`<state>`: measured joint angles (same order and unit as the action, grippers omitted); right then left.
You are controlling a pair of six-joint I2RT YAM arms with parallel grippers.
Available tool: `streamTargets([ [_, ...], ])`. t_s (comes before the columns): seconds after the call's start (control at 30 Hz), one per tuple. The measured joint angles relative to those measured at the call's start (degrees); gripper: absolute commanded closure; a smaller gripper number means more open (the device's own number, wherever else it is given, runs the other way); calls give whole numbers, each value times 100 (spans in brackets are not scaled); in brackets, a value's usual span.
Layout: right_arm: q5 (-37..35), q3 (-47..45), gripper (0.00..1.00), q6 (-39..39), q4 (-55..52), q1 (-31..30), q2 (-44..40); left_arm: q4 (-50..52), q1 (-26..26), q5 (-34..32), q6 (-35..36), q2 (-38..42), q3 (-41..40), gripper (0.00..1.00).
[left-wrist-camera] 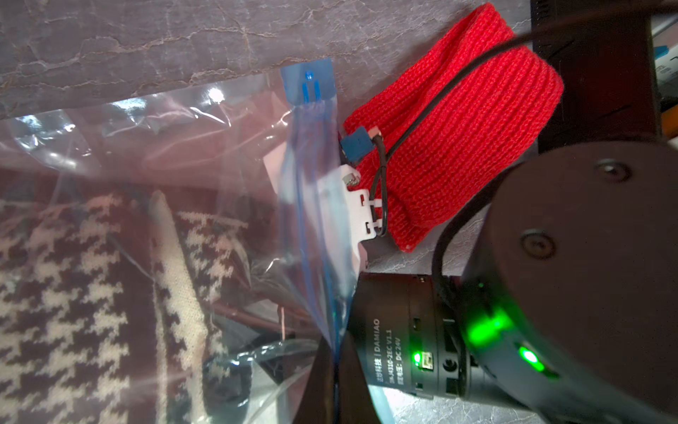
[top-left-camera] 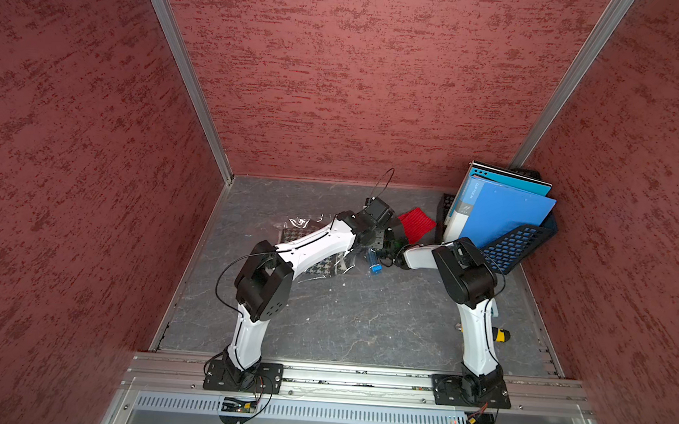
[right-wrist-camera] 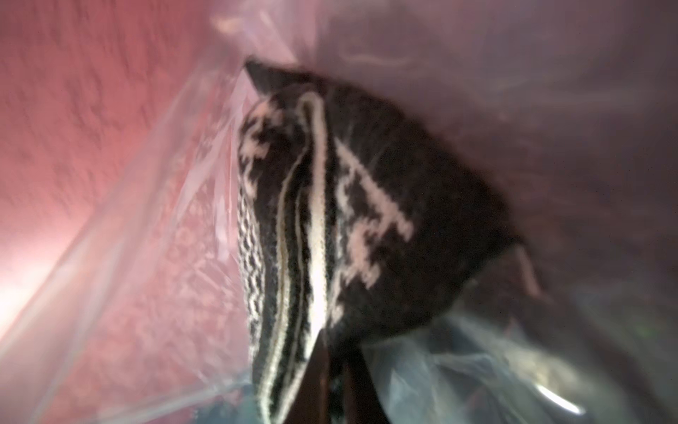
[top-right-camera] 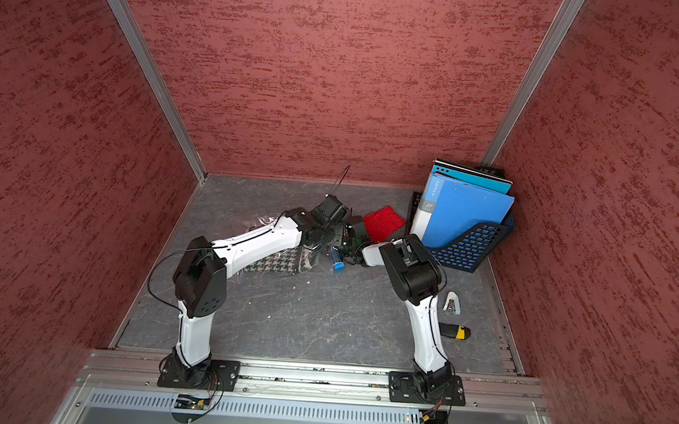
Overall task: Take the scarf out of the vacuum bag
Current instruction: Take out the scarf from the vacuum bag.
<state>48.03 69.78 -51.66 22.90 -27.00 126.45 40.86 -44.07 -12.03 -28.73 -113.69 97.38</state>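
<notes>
Top views are showing red walls (top-left-camera: 358, 81) boxing in grey marbled tabletop (top-left-camera: 343, 322). Clear vacuum bag (top-left-camera: 301, 222) is lying flat, zip mouth just beside the red knit (top-left-camera: 417, 225); houndstooth scarf (right-wrist-camera: 367, 220) is sitting inside, farther from the knit. At the zip edge, left gripper (left-wrist-camera: 334, 363) is pinching the bag; right gripper (right-wrist-camera: 330, 359), inside the mouth, is clamping the scarf's edge. Suggest: left anchoring, right dragging straight toward the knit, low, slow.

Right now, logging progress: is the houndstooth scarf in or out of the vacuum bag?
Inside: the houndstooth scarf shows through the clear vacuum bag.
</notes>
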Motion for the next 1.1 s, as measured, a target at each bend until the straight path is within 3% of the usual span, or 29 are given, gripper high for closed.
streamTargets([
  [0.23, -205, -79, 100, 160, -260, 11, -85, -46, -4, 9, -20, -48, -24, 100],
  [0.5, -1335, -304, 100, 772, -1456, 153, -634, -417, -63, 173, -133, -76, -168, 100],
  [0.7, -1801, -396, 100, 929, -1838, 271, -879, -804, -57, 341, -175, -157, -192, 100],
  [0.87, -1759, -1097, 100, 514, -1394, 507, -1248, -1191, -98, 695, -249, -365, -55, 100],
  [1.1, -1176, -1401, 100, 146, -483, 1075, -1740, -813, 269, 389, -256, -1172, -184, 100],
])
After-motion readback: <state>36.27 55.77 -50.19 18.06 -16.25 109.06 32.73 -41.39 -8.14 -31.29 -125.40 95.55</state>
